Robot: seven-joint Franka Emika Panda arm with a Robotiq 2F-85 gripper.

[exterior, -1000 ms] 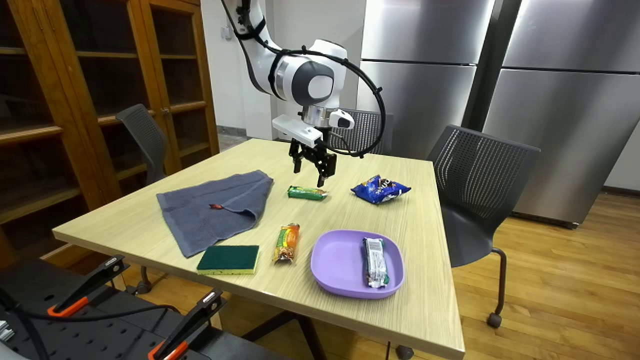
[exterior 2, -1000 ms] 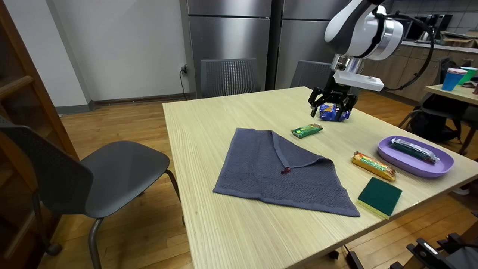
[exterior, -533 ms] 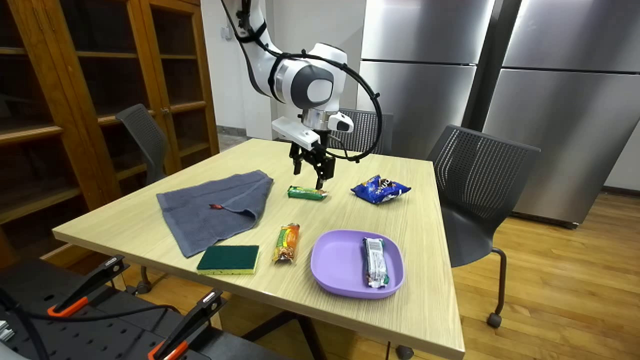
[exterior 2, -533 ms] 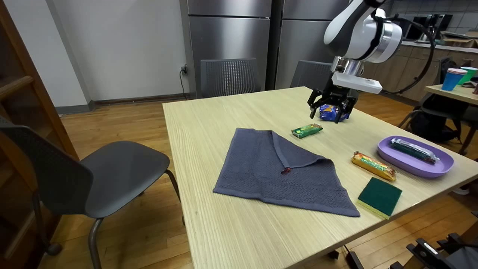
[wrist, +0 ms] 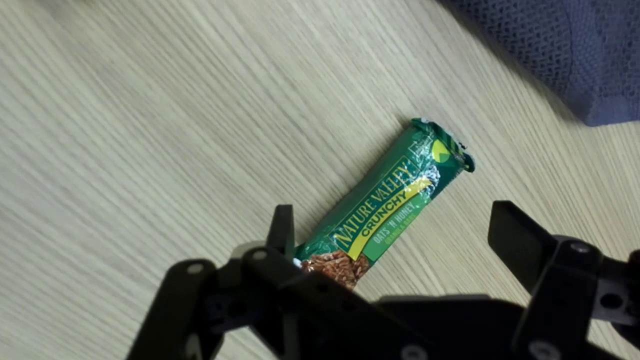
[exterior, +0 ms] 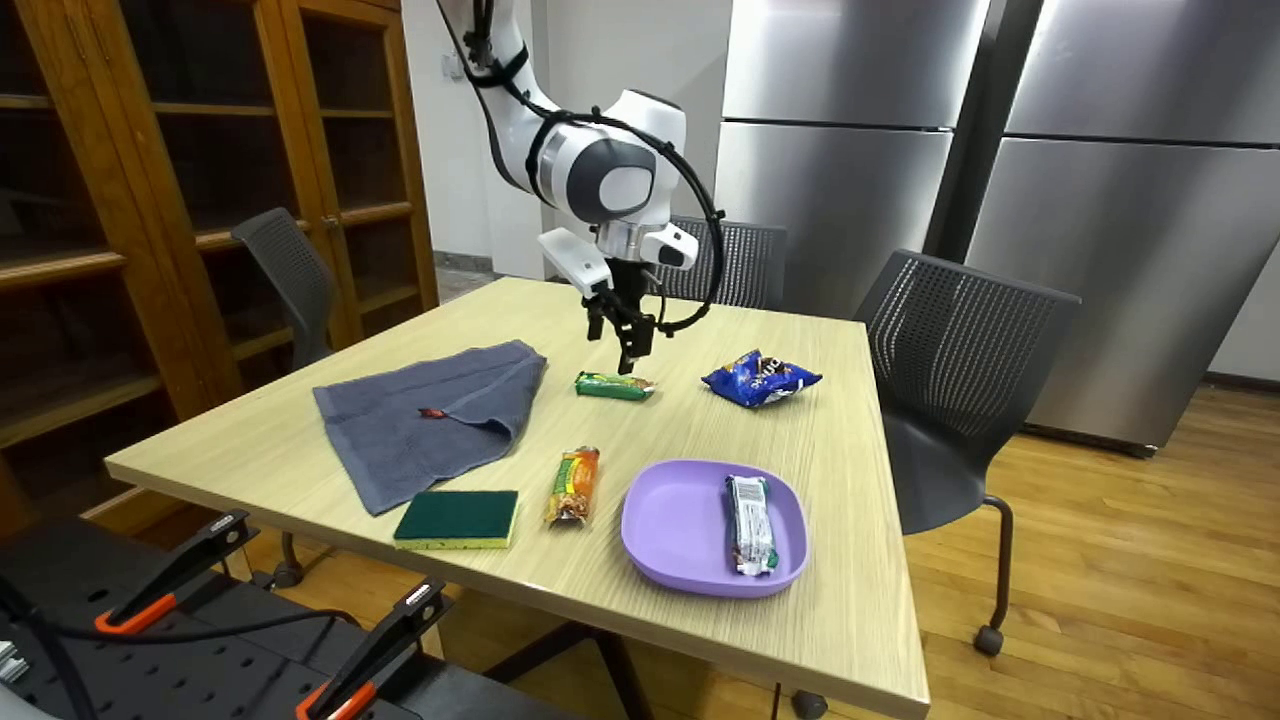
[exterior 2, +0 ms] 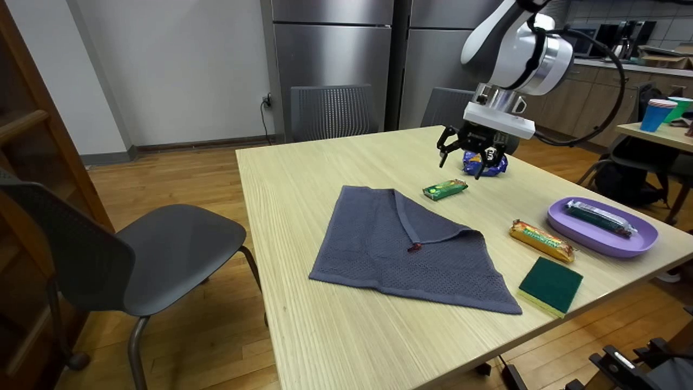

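A green granola bar (wrist: 382,202) lies aslant at the center of my wrist view, its lower end hidden behind the gripper (wrist: 393,218), whose fingers stand wide apart above the tabletop (exterior: 845,450). A strip of pale grain separates the bar from the corner of a blue-gray towel (wrist: 565,55) at upper right. An exterior view gives me the bar mid-frame, well in from the tabletop's edges, the towel to its left and, with room between, a blue snack bag (exterior: 760,382) to its right, nearer the right-hand edge. Toward the bottom of the frame, an orange-wrapped bar (exterior: 573,487) lies, a gap on either side, between a green sponge (exterior: 456,516), just beside the front edge, and a purple plate (exterior: 670,530) carrying a silvery-wrapped bar (exterior: 750,525). A gray chair (exterior: 965,345) stands close along the right-hand edge.
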